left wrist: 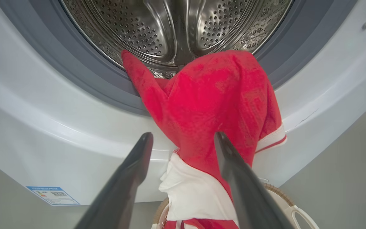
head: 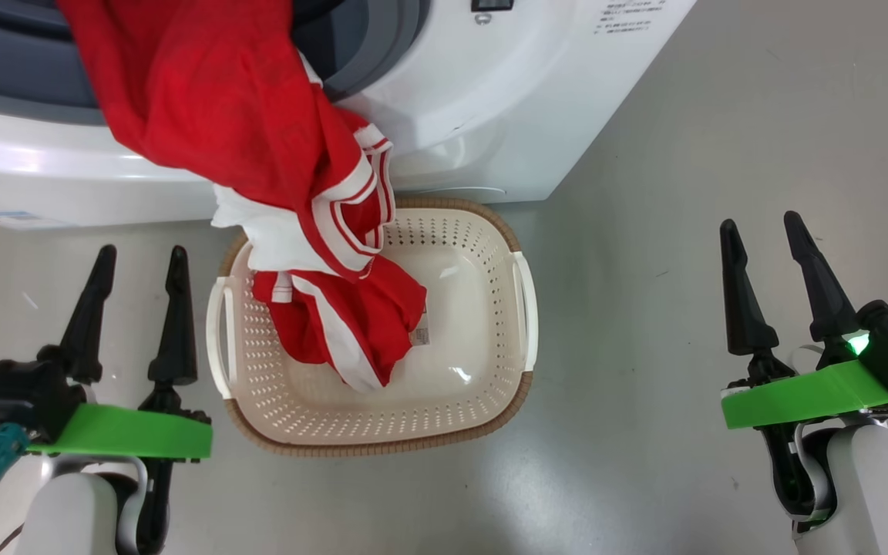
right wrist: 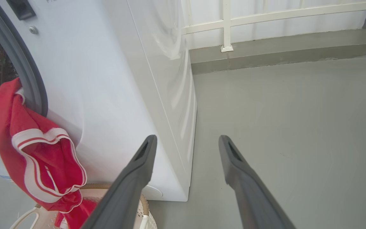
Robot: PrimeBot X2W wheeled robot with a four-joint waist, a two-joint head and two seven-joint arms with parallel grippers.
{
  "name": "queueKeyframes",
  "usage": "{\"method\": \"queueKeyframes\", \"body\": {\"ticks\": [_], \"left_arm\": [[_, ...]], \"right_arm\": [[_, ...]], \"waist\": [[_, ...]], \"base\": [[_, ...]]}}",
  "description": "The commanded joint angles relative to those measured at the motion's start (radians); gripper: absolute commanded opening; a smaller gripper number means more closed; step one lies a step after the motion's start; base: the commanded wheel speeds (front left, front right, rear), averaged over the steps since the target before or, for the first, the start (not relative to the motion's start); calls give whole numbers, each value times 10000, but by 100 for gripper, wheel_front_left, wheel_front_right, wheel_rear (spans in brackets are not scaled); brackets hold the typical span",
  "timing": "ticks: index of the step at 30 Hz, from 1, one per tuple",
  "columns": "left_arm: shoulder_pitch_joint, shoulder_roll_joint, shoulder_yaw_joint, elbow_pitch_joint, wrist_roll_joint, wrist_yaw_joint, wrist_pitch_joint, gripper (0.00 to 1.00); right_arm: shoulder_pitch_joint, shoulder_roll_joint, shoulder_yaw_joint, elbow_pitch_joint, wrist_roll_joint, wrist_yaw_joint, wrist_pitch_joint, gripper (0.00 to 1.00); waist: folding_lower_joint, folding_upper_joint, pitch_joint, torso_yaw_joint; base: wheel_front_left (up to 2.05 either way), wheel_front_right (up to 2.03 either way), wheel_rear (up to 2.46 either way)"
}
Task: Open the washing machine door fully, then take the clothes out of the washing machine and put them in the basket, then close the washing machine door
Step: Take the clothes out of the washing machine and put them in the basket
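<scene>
Red and white clothes (head: pixel 259 146) hang out of the white washing machine (head: pixel 490 92) over its grey gasket, their lower end lying in the cream basket (head: pixel 482 385) on the floor below. In the left wrist view the clothes (left wrist: pixel 214 105) drape from the steel drum (left wrist: pixel 170 28) down the front. The washing machine door is out of view. My left gripper (head: pixel 139 266) stands open to the left of the basket, holding nothing. Far to the right, my right gripper (head: pixel 760 235) is open and empty. The right wrist view shows the clothes (right wrist: pixel 37 159) at the left and the washer's side (right wrist: pixel 157 95).
Grey floor (head: pixel 644 308) spreads around the basket and to the washer's right. A blue label sticker (left wrist: pixel 53 195) sits low on the washer's front. A white railing and wall (right wrist: pixel 265 22) stand beyond the machine.
</scene>
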State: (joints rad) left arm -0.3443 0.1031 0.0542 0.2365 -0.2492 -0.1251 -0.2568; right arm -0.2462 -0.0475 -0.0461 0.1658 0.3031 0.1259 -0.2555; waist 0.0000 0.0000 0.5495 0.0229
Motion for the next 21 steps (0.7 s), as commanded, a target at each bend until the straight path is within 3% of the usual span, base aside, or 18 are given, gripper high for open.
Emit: {"method": "queueKeyframes", "body": {"ticks": [1,12,21], "left_arm": [[237,243,371,-363,-64,-56,-49,100],[92,168,318,-495,-187,-56,-49,100],[-1199,612,-139,-112,-392,-56,-49,100]], "right_arm": [[224,-27,187,-206,-106,48,-63,100],[219,-27,218,-199,-110,48,-63,100],[213,-27,216,-209,-163,48,-63,100]], "waist": [[0,0,-6,19],[0,0,-22,-6],[0,0,115,161]], "base": [[0,0,0],[0,0,0],[0,0,0]]}}
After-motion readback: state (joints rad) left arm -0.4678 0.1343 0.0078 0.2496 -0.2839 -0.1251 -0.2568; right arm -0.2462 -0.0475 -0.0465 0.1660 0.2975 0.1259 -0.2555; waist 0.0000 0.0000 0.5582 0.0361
